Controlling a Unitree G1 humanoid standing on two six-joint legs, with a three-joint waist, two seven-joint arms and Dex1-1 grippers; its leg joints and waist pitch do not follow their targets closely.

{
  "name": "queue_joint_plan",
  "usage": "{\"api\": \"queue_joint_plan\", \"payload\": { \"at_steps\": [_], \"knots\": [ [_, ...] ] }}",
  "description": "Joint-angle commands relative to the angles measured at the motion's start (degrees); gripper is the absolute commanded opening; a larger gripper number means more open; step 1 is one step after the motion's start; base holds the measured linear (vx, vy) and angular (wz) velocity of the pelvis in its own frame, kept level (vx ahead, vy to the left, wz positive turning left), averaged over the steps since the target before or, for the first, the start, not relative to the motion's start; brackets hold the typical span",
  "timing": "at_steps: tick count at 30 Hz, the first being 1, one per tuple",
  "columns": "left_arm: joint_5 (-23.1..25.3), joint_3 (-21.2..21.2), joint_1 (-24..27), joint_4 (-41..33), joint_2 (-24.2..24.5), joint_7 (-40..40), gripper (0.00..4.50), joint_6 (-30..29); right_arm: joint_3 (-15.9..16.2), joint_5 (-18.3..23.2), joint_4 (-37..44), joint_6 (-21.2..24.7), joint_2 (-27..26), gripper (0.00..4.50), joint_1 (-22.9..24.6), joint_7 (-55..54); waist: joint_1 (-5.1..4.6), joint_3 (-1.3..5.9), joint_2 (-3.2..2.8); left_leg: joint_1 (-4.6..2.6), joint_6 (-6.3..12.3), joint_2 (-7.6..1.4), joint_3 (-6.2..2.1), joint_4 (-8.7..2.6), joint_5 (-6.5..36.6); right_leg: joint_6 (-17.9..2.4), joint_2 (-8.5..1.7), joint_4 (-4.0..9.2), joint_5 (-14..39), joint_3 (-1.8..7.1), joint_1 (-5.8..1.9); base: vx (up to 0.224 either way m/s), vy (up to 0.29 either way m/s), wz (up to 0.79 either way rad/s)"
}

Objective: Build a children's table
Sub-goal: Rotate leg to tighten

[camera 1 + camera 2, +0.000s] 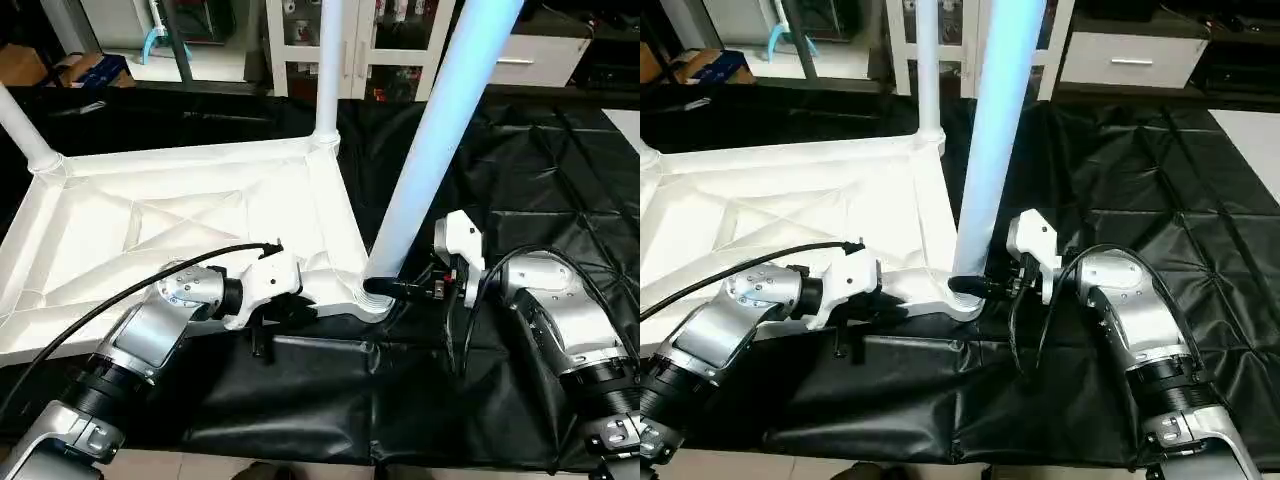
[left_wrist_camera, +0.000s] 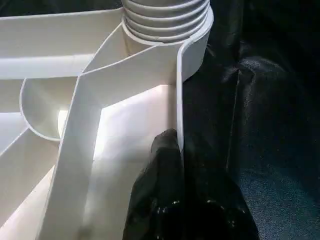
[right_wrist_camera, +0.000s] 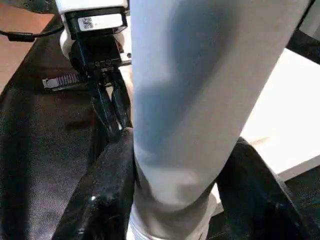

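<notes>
The children's table lies upside down on a black cloth, its white ribbed tabletop [image 1: 150,230] facing up. One leg [image 1: 328,70] stands in the far right socket and another leg [image 1: 20,130] in the far left one. A third leg [image 1: 440,130] stands upright in the near right socket [image 2: 165,20]. My right gripper [image 1: 385,287] is shut on this leg's base, with one black finger [image 3: 105,190] on each side of the tube. My left gripper [image 1: 285,312] is shut on the tabletop's near rim [image 2: 179,100], just left of that socket.
The black cloth [image 1: 500,380] spreads over the work table to the right and front. White cabinets [image 1: 370,40] stand behind the work. A black cable [image 1: 120,290] arcs over my left forearm. A cardboard box [image 1: 85,68] sits at the far left.
</notes>
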State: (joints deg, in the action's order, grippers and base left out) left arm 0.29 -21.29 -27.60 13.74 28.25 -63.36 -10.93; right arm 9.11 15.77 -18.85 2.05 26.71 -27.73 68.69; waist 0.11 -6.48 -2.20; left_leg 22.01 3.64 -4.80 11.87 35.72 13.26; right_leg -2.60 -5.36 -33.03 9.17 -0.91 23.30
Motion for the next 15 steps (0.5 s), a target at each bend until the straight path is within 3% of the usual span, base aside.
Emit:
{"api": "queue_joint_plan", "payload": {
  "at_steps": [1,10,15],
  "knots": [
    [2.4,-3.7,2.1,1.0,0.4,-1.4,0.00,-1.3,0.2,0.2,-0.8,0.5,0.0,1.89,-0.1,1.3,0.04,4.44,0.73,-2.01,6.17,-8.24,-3.66,-5.51,4.1,-16.1,-4.45,1.77,3.7,1.97,-2.06,0.000,0.000,0.00],
    [1.9,-2.9,2.1,0.8,-0.2,-0.5,0.00,-1.4,-1.0,-1.6,-4.9,1.1,-1.6,1.89,0.0,-4.3,-0.02,4.24,0.77,-1.82,5.93,-8.21,-3.71,-5.62,4.8,-16.0,-4.49,1.92,4.8,2.01,-2.00,0.000,0.000,0.00],
    [2.0,-2.4,1.9,0.7,-0.9,1.0,0.00,-1.6,-0.7,-3.0,-3.9,1.4,-2.7,1.89,2.2,-8.1,-0.37,3.75,0.77,-2.09,1.41,-8.36,-4.04,-6.64,13.4,-14.0,-4.28,2.74,12.1,2.17,-1.61,0.000,0.000,0.00]
  ]
}}
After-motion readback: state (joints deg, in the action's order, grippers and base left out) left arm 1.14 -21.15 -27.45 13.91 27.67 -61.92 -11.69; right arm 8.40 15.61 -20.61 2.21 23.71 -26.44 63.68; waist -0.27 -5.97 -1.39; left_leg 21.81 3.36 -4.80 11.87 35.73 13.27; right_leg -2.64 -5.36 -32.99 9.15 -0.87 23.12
